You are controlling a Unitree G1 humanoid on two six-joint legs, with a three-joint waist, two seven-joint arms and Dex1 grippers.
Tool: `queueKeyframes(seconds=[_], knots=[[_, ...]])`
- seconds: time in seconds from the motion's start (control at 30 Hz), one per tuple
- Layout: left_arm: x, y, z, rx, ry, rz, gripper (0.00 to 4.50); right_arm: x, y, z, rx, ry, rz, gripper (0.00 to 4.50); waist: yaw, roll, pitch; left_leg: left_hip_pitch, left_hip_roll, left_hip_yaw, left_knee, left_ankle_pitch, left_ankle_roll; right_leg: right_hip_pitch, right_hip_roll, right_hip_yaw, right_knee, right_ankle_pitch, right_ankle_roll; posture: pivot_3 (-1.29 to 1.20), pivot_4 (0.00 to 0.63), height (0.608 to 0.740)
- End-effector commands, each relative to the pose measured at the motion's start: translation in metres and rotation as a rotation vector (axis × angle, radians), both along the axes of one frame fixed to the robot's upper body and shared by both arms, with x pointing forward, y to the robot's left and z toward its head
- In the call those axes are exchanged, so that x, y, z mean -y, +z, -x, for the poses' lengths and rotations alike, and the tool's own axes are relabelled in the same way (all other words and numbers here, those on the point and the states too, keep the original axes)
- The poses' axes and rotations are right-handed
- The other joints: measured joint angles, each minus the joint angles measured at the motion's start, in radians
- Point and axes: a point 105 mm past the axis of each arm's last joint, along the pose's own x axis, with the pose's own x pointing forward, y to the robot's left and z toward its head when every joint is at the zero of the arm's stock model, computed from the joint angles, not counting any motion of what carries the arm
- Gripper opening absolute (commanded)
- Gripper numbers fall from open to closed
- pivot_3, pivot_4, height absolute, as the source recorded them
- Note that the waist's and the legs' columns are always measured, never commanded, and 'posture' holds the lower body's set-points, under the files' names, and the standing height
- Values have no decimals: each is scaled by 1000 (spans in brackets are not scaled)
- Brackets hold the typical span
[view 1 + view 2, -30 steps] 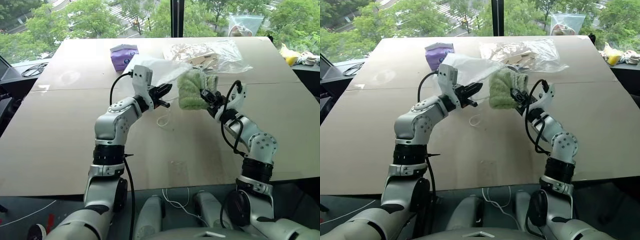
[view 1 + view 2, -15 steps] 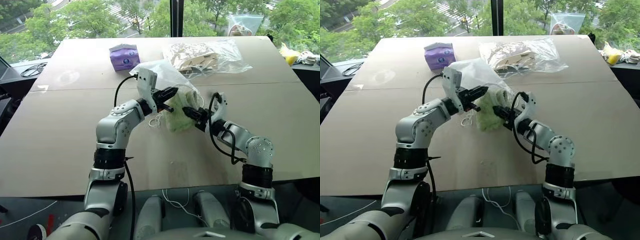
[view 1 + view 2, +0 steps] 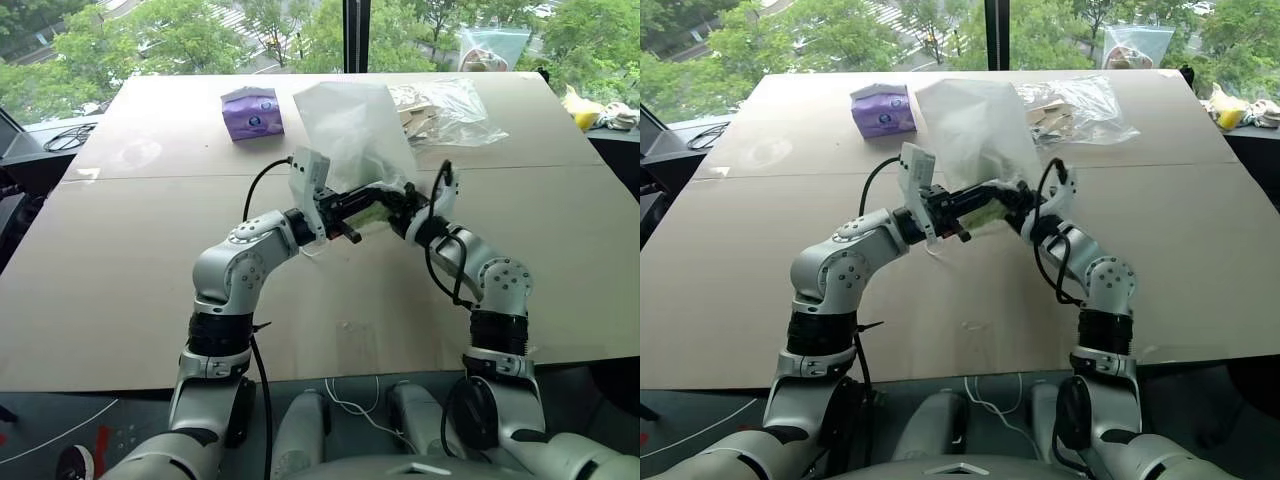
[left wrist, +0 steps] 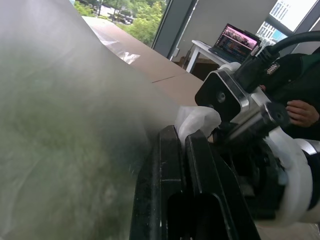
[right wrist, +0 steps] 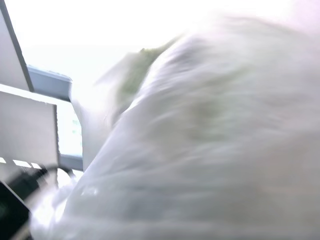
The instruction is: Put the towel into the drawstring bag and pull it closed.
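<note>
The bag (image 3: pixel 352 135) rim is pinched by the closed left gripper (image 3: pixel 372 205); the right gripper's (image 3: pixel 1015 205) jaws can't be told. The towel (image 3: pixel 372 213) could be spilled if the rim slips.

White translucent drawstring bag (image 3: pixel 350 125), upper centre of frame. Light green towel (image 3: pixel 368 212) inside, centre. Purple packet (image 3: pixel 249 112) on tan table (image 3: pixel 120 260), upper left.

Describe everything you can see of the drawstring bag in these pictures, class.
The drawstring bag is a thin, white, translucent pouch, crinkled and standing upward above the table, its mouth held low between the two grippers. The left gripper is shut on its lower edge; the right gripper meets it from the other side. The green towel shows faintly through the fabric near the mouth. A white cord dangles below.
</note>
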Motion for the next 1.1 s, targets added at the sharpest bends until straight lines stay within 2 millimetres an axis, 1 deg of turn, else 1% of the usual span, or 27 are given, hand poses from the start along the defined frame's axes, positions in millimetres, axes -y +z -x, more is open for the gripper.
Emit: queueKeyframes(seconds=[0.03, 0.1, 0.13, 0.17, 0.27, 0.3, 0.37, 0.43, 0.47, 0.53, 0.6, 0.67, 0.77, 0.83, 0.9, 0.97, 1.03, 1.1], knots=[[13, 13, 8, 47, -47, 22, 0, -32, 54, 7, 58, 66, -360, 68, -1, 0, 0, -3, 0, 0, 0, 0, 0, -3, 0, 0, 0, 0, -1, 0, 150, 740], [17, 16, 10, 53, -61, 29, 0, -33, 58, 7, 29, 62, -431, 68, -3, 0, 0, -6, 0, 0, 0, 0, 0, -6, 0, 0, 1, 2, -3, 0, 150, 740], [19, 16, 11, 55, -66, 31, 0, -35, 58, 7, 21, 63, -436, 68, -3, 0, 0, -7, 0, 0, 0, 0, 0, -8, 0, 0, 2, 2, -4, 0, 150, 740], [20, 17, 12, 57, -71, 32, 0, -41, 56, 9, 16, 75, -403, 68, -4, 0, 0, -7, 0, 0, 0, 0, 0, -8, 0, 0, 2, 2, -4, 0, 150, 740], [23, 18, 13, 64, -78, 36, 0, -57, 46, 14, 18, 101, -258, 68, -7, 0, 0, -7, 0, 0, 0, 0, 0, -9, 0, 0, 2, 2, -4, 0, 150, 740], [23, 19, 12, 70, -77, 39, 0, -60, 39, 14, 24, 103, -170, 68, -8, 0, 0, -7, 0, 0, 0, 0, 0, -9, 1, 0, 2, 2, -4, 0, 150, 740], [21, 24, 9, 81, -70, 50, 0, -59, 20, 12, 47, 80, 27, 68, -4, 0, 0, -7, 0, 0, 0, 0, 0, -9, 1, 0, 3, 2, -3, 0, 150, 740], [18, 29, 6, 92, -66, 63, 0, -54, 8, 10, 63, 58, 147, 68, -1, 0, 0, -7, 0, 0, 1, 0, 0, -9, 1, 0, 3, 1, -2, 0, 150, 740], [17, 31, 5, 98, -67, 68, 0, -52, 6, 9, 65, 52, 165, 68, 2, 0, 0, -7, 0, 0, 2, 0, 0, -9, 1, 0, 3, 1, -2, 0, 150, 740], [15, 33, 5, 106, -75, 68, 0, -48, 8, 9, 65, 45, 141, 68, 4, 0, 0, -9, 0, 0, 4, 0, 0, -8, 0, 0, 3, 1, -2, 0, 150, 740], [16, 31, 7, 102, -95, 65, 0, -48, 15, 9, 72, 46, 100, 68, 5, 0, 0, -9, -1, 0, 4, 0, 0, -8, -1, 0, 2, 2, -3, 0, 150, 740], [18, 31, 10, 101, -115, 69, 0, -51, 18, 10, 72, 48, 104, 68, 5, 0, 0, -9, -1, 0, 4, 0, 0, -8, -1, 0, 2, 2, -3, 0, 150, 740], [20, 32, 13, 109, -127, 78, 0, -69, 7, 17, 95, 104, 258, 68, -1, 0, 0, -9, 0, 0, 4, 0, 0, -8, 0, 0, 3, 2, -3, 0, 150, 740], [21, 32, 13, 111, -129, 80, 0, -77, 5, 20, 90, 118, 260, 68, -5, 0, 0, -8, 0, 0, 4, 0, 0, -8, 0, 0, 3, 2, -3, 0, 150, 740], [21, 32, 14, 111, -131, 82, 0, -78, 6, 20, 68, 110, 227, 68, -2, 0, 0, -8, 0, -1, 4, 0, 0, -8, 1, 0, 3, 2, -3, 0, 150, 740], [21, 32, 15, 112, -135, 83, 0, -71, 3, 12, 34, 56, 234, 68, -2, 0, 0, -8, 0, -1, 4, 0, 0, -8, 1, -1, 3, 2, -3, 0, 150, 740], [19, 31, 15, 112, -134, 83, 0, -53, 5, -4, -13, -66, 183, 68, -1, 0, 0, -8, 0, 0, 5, 0, 0, -8, 0, 0, 3, 2, -3, 0, 150, 740], [15, 26, 9, 106, -99, 64, 0, -41, 18, -8, -22, -91, 39, 68, 7, 0, 0, -8, 0, 0, 5, 0, 0, -8, 0, 0, 3, 2, -3, 0, 150, 740]])
